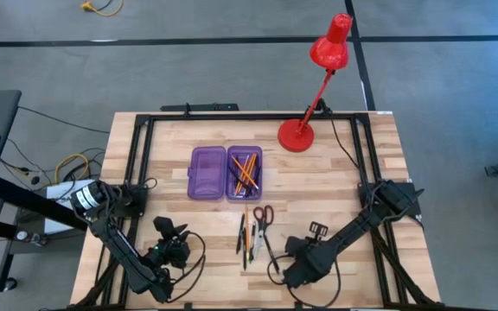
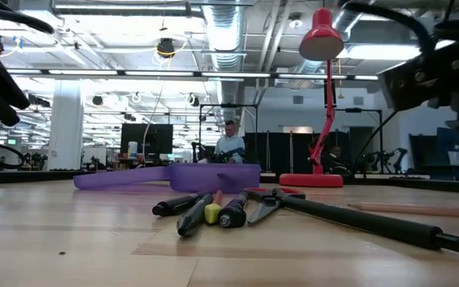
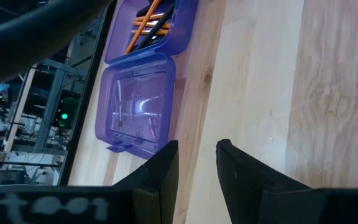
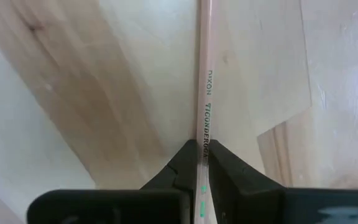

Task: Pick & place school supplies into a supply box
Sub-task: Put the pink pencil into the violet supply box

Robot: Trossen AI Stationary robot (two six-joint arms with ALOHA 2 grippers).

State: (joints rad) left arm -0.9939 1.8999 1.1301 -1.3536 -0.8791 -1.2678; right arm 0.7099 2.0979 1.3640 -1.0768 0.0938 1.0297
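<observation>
The supply box (image 1: 225, 173) lies open at the table's middle, a purple case; its right half holds orange pencils and a dark pen (image 1: 245, 171), and it also shows in the left wrist view (image 3: 143, 93). Loose pens and a pencil (image 1: 245, 231) and red-handled scissors (image 1: 264, 214) lie just in front of it. My right gripper (image 4: 202, 148), near the front edge right of this pile (image 1: 289, 269), is shut on a pale pencil (image 4: 205, 87). My left gripper (image 3: 197, 149) stands open and empty at the front left (image 1: 166, 231). My right gripper pinches the pencil's shaft (image 4: 204, 138) between its two fingertips, just past the green lettering. The fingers come from above, pointing steeply down, and lie across the pencil. It runs on level, close over the tabletop (image 2: 417, 209); whether it rests there I cannot tell.
A red desk lamp (image 1: 305, 130) stands at the back right, its head reaching past the far edge. Black frame rails (image 1: 142, 164) run along the table's sides and back. A long black rod-like thing (image 2: 357, 219) lies near the front. A person (image 2: 231, 143) sits in the room behind.
</observation>
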